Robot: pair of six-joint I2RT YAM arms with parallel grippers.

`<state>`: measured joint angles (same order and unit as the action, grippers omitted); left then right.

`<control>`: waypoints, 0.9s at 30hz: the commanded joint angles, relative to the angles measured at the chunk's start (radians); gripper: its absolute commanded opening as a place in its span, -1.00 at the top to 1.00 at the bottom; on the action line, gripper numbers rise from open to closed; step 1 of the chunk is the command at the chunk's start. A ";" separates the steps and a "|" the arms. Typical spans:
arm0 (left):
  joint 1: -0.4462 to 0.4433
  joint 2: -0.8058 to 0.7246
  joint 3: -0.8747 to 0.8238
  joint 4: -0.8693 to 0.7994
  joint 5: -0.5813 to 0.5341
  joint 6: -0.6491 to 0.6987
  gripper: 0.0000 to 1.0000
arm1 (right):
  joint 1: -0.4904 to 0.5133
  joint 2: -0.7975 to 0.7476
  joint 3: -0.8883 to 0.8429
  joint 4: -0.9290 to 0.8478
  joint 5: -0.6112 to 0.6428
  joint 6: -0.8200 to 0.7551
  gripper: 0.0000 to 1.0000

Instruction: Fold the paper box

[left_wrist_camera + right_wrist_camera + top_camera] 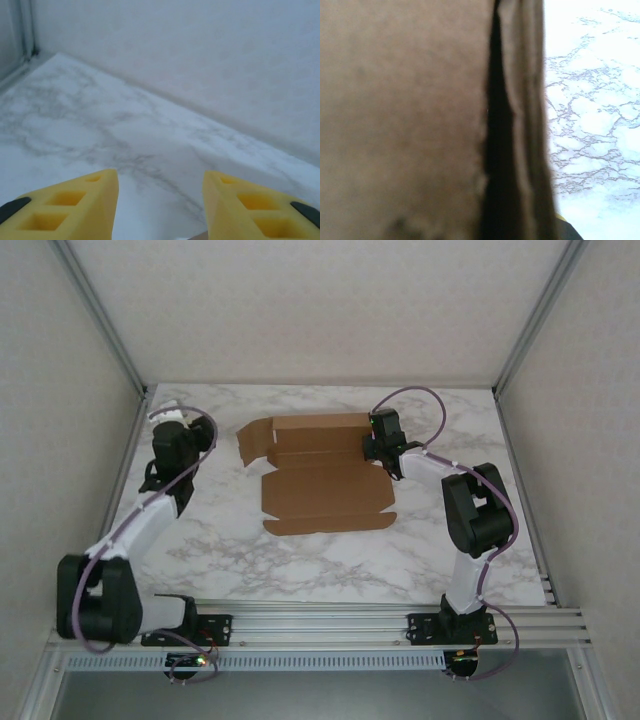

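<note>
We see the paper box point(322, 475) lying partly folded near the far edge of the marble table point(300, 560). Our right gripper point(383, 448) is clamped on the box's right edge. Our left gripper point(160, 200) hangs open near the left edge.

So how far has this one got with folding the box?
Barely started. The paper box lies partly folded on the table, its back wall standing. In hand: the right gripper is shut at its right edge, apparently pinching a side flap; the left gripper hangs open over bare marble, away from the box. To do: raising the other walls, tucking tabs and closing the lid.
</note>
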<state>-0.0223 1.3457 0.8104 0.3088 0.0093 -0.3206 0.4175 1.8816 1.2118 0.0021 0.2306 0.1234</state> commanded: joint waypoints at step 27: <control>-0.231 0.275 0.090 -0.097 0.224 0.124 0.06 | 0.007 0.042 0.032 -0.070 -0.074 0.021 1.00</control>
<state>-0.2520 1.6279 0.8845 0.2264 0.2478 -0.2371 0.4175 1.8912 1.2293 -0.0113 0.2039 0.1246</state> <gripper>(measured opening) 0.466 0.092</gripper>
